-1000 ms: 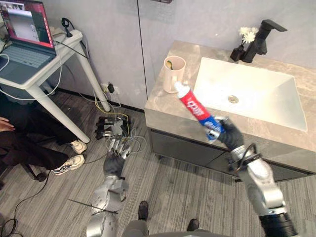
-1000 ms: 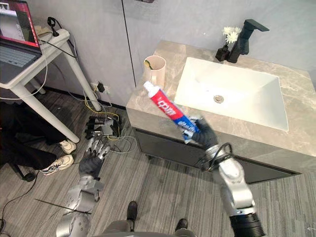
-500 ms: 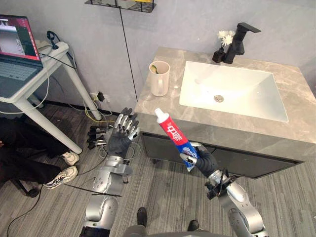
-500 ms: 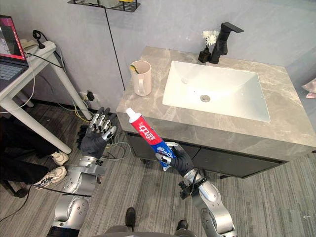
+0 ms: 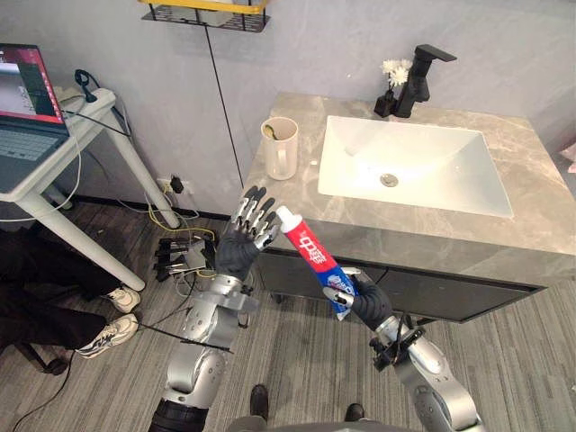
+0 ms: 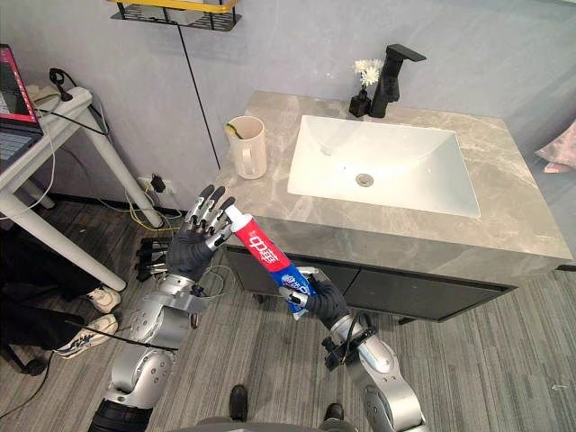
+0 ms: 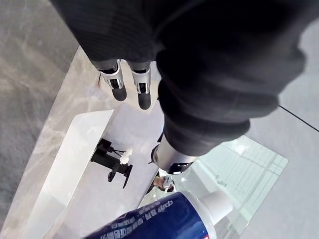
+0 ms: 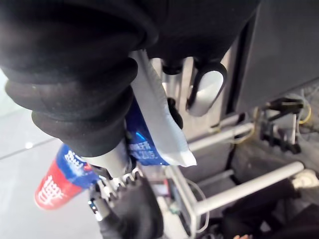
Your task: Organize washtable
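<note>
The left hand [image 5: 243, 238] is hovering with fingers spread wide, seemingly just touching the capped end of the red, white and blue toothpaste tube [image 5: 310, 256]. The right hand [image 5: 365, 301] is gripping that tube's crimped end, holding it tilted in front of the grey marble surface [image 5: 414, 227].

Laptop: we see an open grey laptop w/ a red-edged lit screen [image 5: 20, 94], on the side table at far left.
Side table: white top, slanted white legs [image 5: 135, 171], against the plain grey wall [image 5: 315, 45].
Shelf: black wire wall shelf [image 5: 205, 18], sth yellow along it; contents unclear to us.
Floor: grey striped plank flooring [image 5: 297, 360].
Cables: black power strips + yellow/white leads [image 5: 180, 256], tangled on the floor nr a table leg.
Person: seated far left, dark trousers [image 5: 40, 288], pale sneakers [image 5: 106, 335].
</note>
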Controlling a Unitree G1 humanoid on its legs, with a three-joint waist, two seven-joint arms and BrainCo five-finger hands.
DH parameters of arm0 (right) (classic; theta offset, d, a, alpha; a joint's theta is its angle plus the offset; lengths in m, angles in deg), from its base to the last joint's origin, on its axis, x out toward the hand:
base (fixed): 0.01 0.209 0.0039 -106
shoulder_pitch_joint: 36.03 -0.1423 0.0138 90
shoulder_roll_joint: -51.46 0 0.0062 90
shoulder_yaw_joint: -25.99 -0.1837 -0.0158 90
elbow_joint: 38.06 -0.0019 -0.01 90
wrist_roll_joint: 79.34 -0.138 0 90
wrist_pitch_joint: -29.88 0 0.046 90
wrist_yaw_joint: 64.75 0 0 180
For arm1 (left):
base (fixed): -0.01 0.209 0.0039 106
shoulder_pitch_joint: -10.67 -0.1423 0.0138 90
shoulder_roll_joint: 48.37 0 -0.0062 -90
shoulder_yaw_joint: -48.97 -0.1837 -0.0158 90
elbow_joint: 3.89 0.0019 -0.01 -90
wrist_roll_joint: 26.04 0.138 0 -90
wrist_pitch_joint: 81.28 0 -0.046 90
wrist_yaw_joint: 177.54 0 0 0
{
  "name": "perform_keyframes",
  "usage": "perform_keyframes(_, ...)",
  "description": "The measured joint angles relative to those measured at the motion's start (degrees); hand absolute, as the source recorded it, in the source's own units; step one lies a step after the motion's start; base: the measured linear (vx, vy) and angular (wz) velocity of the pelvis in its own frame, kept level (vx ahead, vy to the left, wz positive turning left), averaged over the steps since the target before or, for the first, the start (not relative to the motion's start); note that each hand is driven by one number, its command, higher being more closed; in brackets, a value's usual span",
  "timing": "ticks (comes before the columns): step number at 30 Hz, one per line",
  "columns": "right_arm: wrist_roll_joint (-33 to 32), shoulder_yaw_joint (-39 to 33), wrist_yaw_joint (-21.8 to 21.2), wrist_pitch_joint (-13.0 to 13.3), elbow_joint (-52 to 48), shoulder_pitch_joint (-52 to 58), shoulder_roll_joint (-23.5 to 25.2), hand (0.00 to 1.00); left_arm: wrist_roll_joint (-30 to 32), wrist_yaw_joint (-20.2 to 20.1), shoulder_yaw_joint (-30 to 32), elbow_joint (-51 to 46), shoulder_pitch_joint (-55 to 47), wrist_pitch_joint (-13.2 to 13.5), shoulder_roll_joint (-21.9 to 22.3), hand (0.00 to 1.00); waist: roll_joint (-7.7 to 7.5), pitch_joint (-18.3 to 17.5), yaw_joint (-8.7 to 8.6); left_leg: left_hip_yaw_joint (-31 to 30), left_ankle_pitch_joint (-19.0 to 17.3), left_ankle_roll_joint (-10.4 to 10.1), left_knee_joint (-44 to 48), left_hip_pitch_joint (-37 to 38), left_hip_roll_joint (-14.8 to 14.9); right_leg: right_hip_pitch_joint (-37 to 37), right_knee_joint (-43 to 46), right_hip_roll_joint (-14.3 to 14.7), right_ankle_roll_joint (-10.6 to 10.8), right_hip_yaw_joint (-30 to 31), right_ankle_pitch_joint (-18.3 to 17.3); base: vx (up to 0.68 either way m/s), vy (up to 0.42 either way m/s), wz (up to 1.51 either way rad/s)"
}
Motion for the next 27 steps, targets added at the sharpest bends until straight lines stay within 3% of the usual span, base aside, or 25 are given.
perform_keyframes(18,0.02,-1.00,0.00,-1.06,1.20,0.07,1.20,1.00,0.20,-4.33,-1.04,0.04,-4.29,-2.51,-1.74,0.00,0.08,-0.72,0.03,-0.11,0.00,0.00,-0.02,-0.11,-0.02,0.03,-0.18,0.02,0.01,-0.10,0.00,0.00,0.000,0.00)
perform_keyframes(27,2.78,-9.39,2.11,-0.97,-1.66,-0.39,2.09,1.00,0.17,-4.61,-0.04,0.05,-6.16,-2.83,-1.74,0.00,0.02,-1.21,0.10,-0.21,0.01,0.01,0.00,0.00,-0.07,0.22,-0.18,-0.02,0.15,-0.13,0.09,0.00,0.000,0.00)
